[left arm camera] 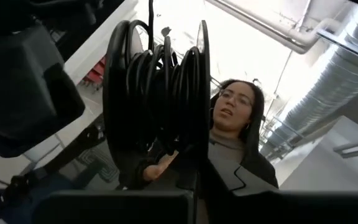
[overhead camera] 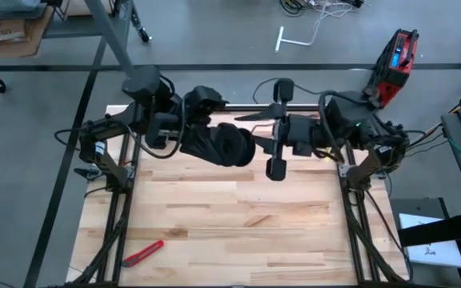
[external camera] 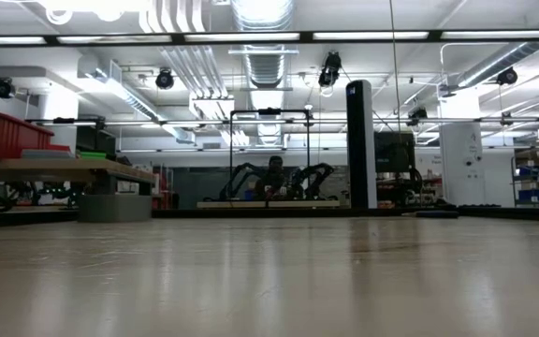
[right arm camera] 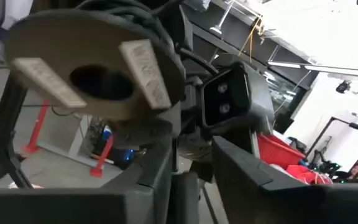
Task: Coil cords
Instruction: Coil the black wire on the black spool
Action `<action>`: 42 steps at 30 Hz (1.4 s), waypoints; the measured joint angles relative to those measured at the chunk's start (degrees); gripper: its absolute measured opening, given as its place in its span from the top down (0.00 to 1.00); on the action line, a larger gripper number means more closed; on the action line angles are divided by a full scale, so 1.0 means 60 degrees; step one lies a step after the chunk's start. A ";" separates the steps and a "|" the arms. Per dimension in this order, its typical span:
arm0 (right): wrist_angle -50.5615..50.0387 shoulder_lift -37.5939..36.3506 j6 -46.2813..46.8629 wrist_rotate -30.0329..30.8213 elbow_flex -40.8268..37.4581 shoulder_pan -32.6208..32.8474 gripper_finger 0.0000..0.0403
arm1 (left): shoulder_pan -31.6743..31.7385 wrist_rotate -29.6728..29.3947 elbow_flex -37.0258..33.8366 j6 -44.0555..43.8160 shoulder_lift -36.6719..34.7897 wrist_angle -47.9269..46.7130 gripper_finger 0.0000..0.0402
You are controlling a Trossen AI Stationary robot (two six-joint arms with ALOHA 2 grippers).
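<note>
The black round reel (overhead camera: 234,146), with the thin black cord wound between its two flanges (left arm camera: 157,93), is held high above the far middle of the table. My left gripper (overhead camera: 217,148) is shut on it and tilted upward. From the right, my right gripper (overhead camera: 254,130) faces the reel's flat labelled flange (right arm camera: 98,68). Its fingers (right arm camera: 160,165) stand a little apart beside the reel's rim. A strand of cord (left arm camera: 151,18) runs off the reel out of the picture. Neither gripper nor the reel shows in the low view. My left gripper (left arm camera: 197,186) holds the reel by its lower rim (left arm camera: 191,177), coming from the table's left and slanting up. Its own body hides the exact place of contact. The reel stands on edge in the hold, lifted clear of the table. My right gripper: I cannot tell whether it touches the reel.
A red-handled cutter (overhead camera: 142,253) lies on the wooden table (overhead camera: 238,232) near its front left corner. A red case (overhead camera: 396,60) stands on the floor beyond the right arm. A person (left arm camera: 235,143) shows beyond the reel in the left wrist view.
</note>
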 joint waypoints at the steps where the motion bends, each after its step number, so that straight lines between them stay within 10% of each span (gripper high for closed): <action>1: 0.0019 -0.0002 0.0077 -0.0006 0.0000 -0.0036 0.70 | 0.0008 0.0002 0.0000 0.0007 -0.0006 0.0079 1.00; 13: -0.1455 -0.0755 0.0548 0.2230 0.0004 -0.0162 0.62 | 0.0396 -0.0336 0.0000 0.1686 -0.0535 -0.0188 1.00; 24: -0.4599 -0.2443 0.4357 0.2596 0.0022 -0.0162 0.67 | 0.0886 -0.3865 -0.0127 0.3608 -0.1383 -0.7309 1.00; 34: -0.5486 -0.2259 0.5523 0.2580 -0.0007 -0.0162 0.69 | 0.0882 -0.3493 -0.2409 0.3959 -0.1369 -0.6820 1.00; 42: -0.5915 -0.1778 0.6170 0.2572 -0.0018 -0.0162 0.69 | 0.0875 -0.2073 -0.6181 0.2449 -0.1725 -0.2051 1.00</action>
